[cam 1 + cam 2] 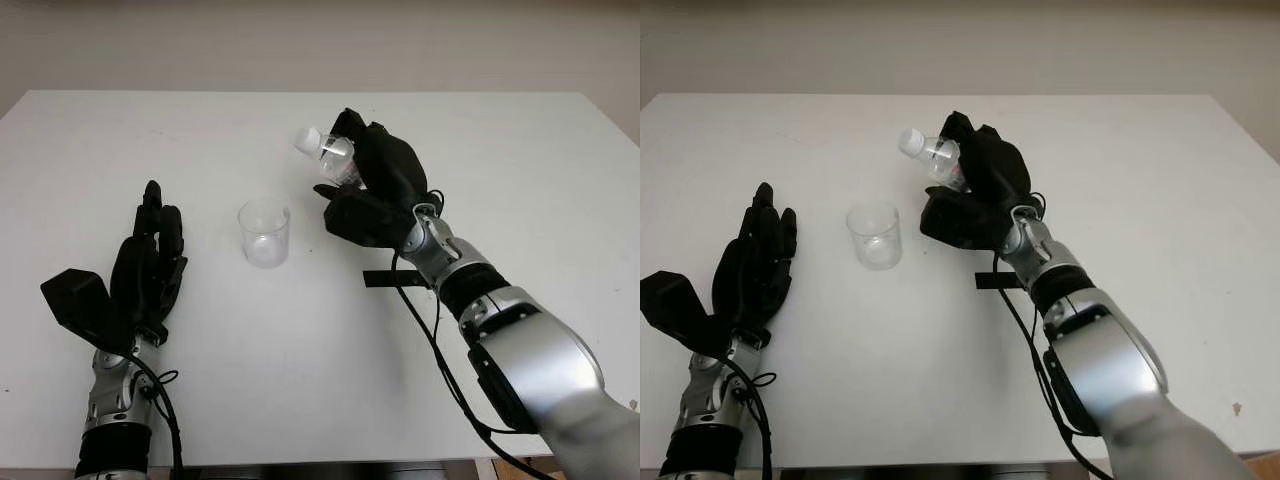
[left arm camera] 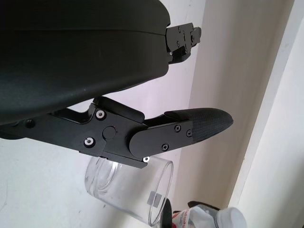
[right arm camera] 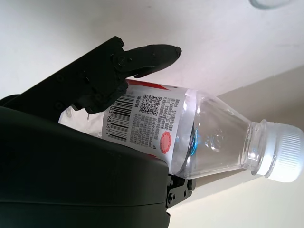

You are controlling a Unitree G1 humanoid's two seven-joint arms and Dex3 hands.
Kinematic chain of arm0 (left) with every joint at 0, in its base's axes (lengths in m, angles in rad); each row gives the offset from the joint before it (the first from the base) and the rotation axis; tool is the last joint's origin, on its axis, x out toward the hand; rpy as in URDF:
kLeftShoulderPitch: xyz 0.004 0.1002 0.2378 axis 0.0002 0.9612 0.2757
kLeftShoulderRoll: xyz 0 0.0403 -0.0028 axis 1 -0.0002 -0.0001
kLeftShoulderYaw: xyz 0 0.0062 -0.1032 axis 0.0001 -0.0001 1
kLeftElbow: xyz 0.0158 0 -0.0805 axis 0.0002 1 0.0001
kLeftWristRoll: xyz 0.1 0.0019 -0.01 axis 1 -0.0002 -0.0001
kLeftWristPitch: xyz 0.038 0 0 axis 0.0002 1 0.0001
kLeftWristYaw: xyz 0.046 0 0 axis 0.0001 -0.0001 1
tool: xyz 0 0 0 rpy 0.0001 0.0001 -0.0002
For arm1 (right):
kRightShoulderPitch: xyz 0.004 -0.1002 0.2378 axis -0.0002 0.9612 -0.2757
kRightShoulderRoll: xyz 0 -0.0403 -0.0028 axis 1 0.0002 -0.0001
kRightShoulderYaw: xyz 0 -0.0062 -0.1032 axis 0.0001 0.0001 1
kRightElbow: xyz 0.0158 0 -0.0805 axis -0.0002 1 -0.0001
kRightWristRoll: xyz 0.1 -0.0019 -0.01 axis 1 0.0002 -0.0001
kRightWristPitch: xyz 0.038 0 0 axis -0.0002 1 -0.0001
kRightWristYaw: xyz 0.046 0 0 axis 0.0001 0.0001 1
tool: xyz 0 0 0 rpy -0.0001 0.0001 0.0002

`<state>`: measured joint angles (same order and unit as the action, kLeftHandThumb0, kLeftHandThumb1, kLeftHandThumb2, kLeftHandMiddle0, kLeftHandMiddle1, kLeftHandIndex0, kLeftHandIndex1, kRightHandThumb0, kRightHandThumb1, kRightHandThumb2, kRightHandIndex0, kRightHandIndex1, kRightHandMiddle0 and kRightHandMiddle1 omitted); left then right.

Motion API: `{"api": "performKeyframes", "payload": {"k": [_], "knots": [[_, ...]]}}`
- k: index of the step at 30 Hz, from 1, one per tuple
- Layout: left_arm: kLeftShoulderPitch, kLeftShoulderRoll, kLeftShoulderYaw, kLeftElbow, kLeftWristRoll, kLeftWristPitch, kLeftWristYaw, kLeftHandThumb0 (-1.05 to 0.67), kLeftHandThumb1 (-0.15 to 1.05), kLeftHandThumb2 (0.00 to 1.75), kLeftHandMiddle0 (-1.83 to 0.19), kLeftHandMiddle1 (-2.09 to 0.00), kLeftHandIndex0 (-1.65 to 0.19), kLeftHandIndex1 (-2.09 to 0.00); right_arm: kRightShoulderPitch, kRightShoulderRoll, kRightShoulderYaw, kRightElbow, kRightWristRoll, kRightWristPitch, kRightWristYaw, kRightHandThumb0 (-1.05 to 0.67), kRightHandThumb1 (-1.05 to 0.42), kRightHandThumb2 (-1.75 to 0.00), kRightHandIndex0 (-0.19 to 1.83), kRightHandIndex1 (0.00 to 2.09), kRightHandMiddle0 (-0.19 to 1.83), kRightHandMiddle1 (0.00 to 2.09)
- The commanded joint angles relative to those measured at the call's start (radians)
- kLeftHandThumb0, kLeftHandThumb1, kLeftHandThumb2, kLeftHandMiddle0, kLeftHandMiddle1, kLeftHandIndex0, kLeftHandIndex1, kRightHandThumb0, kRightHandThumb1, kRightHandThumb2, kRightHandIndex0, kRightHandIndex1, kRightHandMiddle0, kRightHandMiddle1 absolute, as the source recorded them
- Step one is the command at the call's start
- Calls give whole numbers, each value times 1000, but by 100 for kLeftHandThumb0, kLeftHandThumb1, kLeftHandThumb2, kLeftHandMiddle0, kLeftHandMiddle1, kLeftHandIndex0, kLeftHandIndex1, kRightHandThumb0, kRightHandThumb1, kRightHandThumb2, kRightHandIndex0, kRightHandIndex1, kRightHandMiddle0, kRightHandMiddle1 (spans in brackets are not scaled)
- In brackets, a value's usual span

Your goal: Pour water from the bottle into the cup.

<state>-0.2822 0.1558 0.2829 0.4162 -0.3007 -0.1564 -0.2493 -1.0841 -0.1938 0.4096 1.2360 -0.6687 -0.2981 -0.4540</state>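
Observation:
A clear plastic cup (image 1: 264, 232) stands upright near the middle of the white table (image 1: 300, 350). To its right, my right hand (image 1: 375, 185) is shut on a clear water bottle (image 3: 209, 137) with a red and white label, lifted off the table. The bottle is tilted, its white-capped neck (image 1: 310, 141) pointing up and left toward the cup. The cap (image 3: 285, 151) is on. My left hand (image 1: 150, 260) is open at the left of the cup, a short gap away; the cup (image 2: 128, 187) appears just beyond its fingers.
A short black strip of tape (image 1: 395, 279) lies on the table under my right forearm. The far table edge meets a pale wall (image 1: 320, 40).

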Motion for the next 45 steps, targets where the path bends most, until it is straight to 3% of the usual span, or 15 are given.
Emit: {"api": "performKeyframes", "payload": {"k": [1,9,18,20,21,25,31,38,45], "knots": [[21,-21,-9,32,5,5,7,-70,105,60,14,-5,16,-5,-42,6,19,8,-13,0,-14,-21,-88,-36,125,209,82,209],[16,-34,-8,52,-3,-12,0,-69,105,60,16,-5,18,-4,-82,14,126,41,-109,14,-59,-19,-87,-33,107,209,58,209],[10,-37,-3,59,0,-22,18,-69,105,59,14,-6,15,-6,-113,1,251,65,-230,30,-133,-22,-97,-12,118,209,39,209],[8,-36,-3,64,0,-25,17,-69,105,59,14,-6,14,-6,-116,-3,271,67,-252,35,-155,-24,-96,-8,115,209,32,188],[7,-35,-3,66,0,-26,16,-69,105,59,14,-5,14,-6,-118,-6,288,69,-269,40,-170,-25,-96,-7,114,209,34,182],[2,-33,-3,71,0,-25,14,-70,105,59,15,-5,15,-6,-138,-22,346,73,-329,45,-201,-28,-95,-6,110,209,34,207],[-10,-33,-4,83,-2,-25,8,-70,105,58,15,-5,17,-5,-167,-28,430,81,-416,112,-254,-36,-94,-5,101,209,30,190],[-19,-31,-3,96,0,-29,8,-70,105,58,15,-5,17,-5,-180,-25,456,84,-435,131,-285,-36,-91,-5,105,209,37,175],[-25,-36,-4,108,-1,-38,9,-70,105,58,15,-5,17,-5,-182,-21,458,84,-432,133,-327,-38,-92,-5,108,209,36,180]]}}
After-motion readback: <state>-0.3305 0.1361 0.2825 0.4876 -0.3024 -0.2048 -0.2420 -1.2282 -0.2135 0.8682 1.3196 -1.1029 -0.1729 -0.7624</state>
